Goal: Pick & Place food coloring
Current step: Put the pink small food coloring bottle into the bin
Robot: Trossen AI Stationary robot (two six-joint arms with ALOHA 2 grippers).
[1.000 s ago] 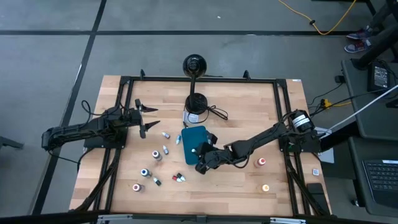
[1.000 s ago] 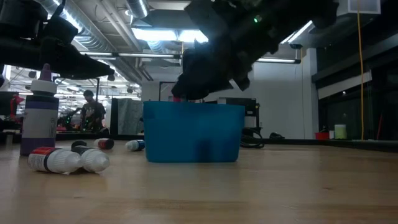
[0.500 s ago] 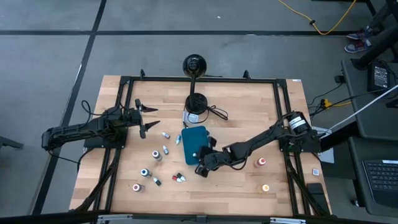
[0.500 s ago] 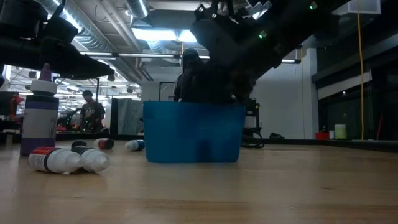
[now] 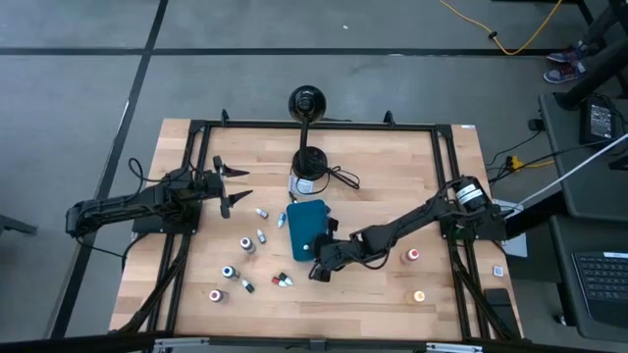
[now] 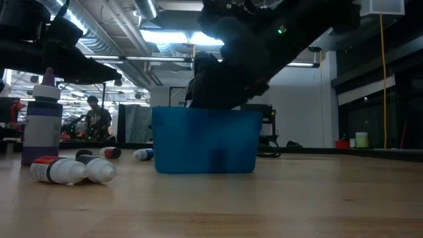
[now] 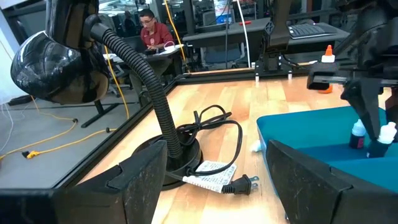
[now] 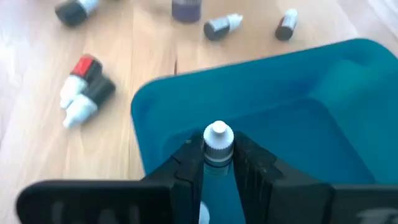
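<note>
Since a second ago, my right gripper [image 5: 320, 270] has slid from over the middle of the teal rectangular plastic tray [image 5: 305, 222] toward its near rim, and dropped lower behind the tray wall in the low view. My left gripper [image 5: 232, 185] has not moved; it waits well apart at the table's left, fingers spread wide and empty.

Between my right fingers [image 8: 185, 163] I hold a small clear food coloring bottle with a white nozzle cap [image 8: 217, 144]. They are nearly closed, pinching its body from both sides. Its long axis is roughly upright, cap pointing up toward my wrist camera, base toward the tray's floor.

What matters for the coming move is that the bottle sits inside the tray's outline, just within the near rim, not over bare wood. I judge that easing the fingers apart would drop it into the tray, but so close to the wall it could tip against the rim.

Other loose little bottles [image 5: 260, 235] lie on the wooden tabletop [image 5: 392, 157] to the tray's left, nearer my left arm; a pair with red and dark caps [image 8: 86, 87] lies just beside the tray's corner.
</note>
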